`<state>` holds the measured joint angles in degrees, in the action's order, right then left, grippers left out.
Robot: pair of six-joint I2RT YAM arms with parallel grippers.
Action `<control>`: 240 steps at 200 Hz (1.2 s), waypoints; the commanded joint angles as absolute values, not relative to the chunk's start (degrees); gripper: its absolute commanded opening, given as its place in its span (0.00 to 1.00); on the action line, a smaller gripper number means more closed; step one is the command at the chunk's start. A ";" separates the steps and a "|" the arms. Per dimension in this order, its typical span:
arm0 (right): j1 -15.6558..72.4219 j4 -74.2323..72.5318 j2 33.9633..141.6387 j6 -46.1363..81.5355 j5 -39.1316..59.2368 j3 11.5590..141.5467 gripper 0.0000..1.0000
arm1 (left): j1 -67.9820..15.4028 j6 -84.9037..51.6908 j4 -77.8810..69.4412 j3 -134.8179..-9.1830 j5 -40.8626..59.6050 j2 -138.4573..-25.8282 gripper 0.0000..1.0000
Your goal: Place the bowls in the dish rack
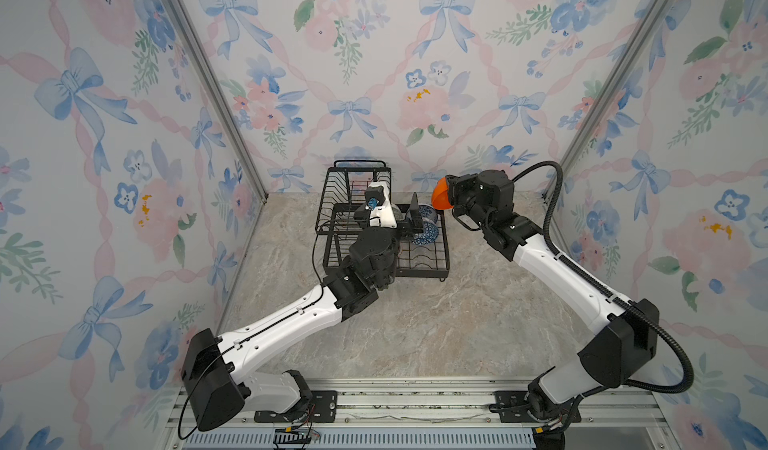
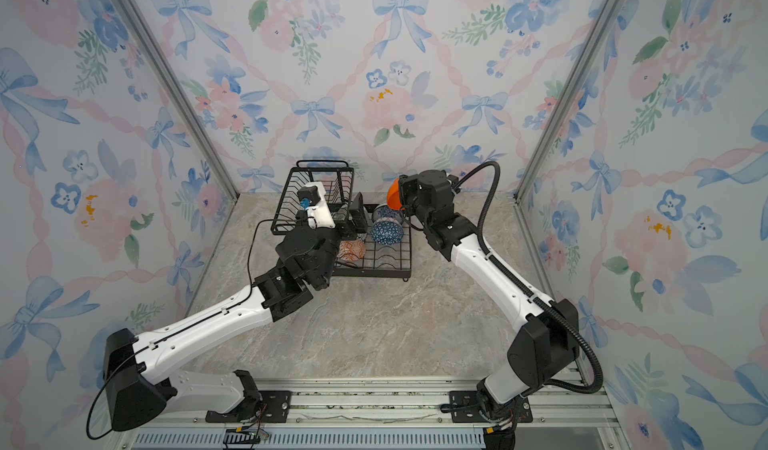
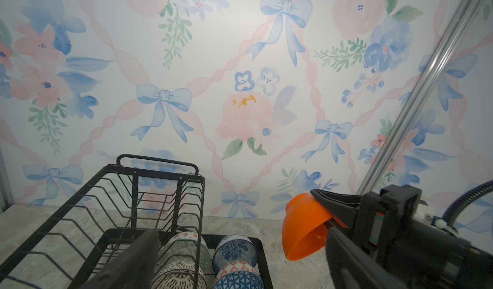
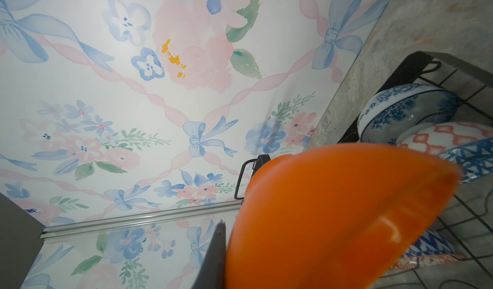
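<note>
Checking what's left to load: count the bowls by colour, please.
Blue: 2, floral bowl and geometric bowl
Orange-and-white bowl: 1
Plain orange bowl: 1
Grey-green bowl: 1
Brown-lattice bowl: 1
Total: 6

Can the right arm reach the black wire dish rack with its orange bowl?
Probably yes: the right hand holds the glossy orange bowl beside the black wire dish rack, whose near slots look bare; the open left hand there may crowd it.

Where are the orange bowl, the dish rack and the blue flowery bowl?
orange bowl [image 1: 439, 194], in a top view, outer wall
dish rack [image 1: 359, 162], in a top view, top handle
blue flowery bowl [image 3: 234, 249], left wrist view, patterned outer wall
</note>
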<state>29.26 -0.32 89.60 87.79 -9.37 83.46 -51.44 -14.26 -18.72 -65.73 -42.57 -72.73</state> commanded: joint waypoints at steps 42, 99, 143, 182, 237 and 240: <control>32.20 -3.24 87.80 82.67 -10.18 78.27 0.00 | -42.60 -24.77 5.38 -70.74 -19.97 -68.12 0.98; 38.20 -2.64 88.10 81.90 -16.00 74.06 0.00 | -35.98 -19.46 15.06 -76.64 -1.78 -71.60 0.98; 39.37 -9.78 90.29 82.03 -17.44 69.46 0.00 | -34.19 -15.50 16.46 -72.28 -0.32 -67.78 0.98; 39.86 -13.28 92.05 77.26 -18.02 67.92 0.00 | -34.22 -14.71 16.35 -69.31 -0.46 -65.30 0.98; 39.67 -15.69 96.33 75.97 -17.06 67.23 0.00 | -34.10 -13.91 16.35 -70.50 -1.01 -66.77 0.98; 39.72 -15.80 96.63 75.99 -16.98 67.24 0.00 | -34.10 -13.90 16.35 -70.49 -0.79 -66.97 0.98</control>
<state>39.44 -11.64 94.21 78.32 -16.36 67.35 -34.46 -14.96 16.45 -70.13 -1.61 -66.19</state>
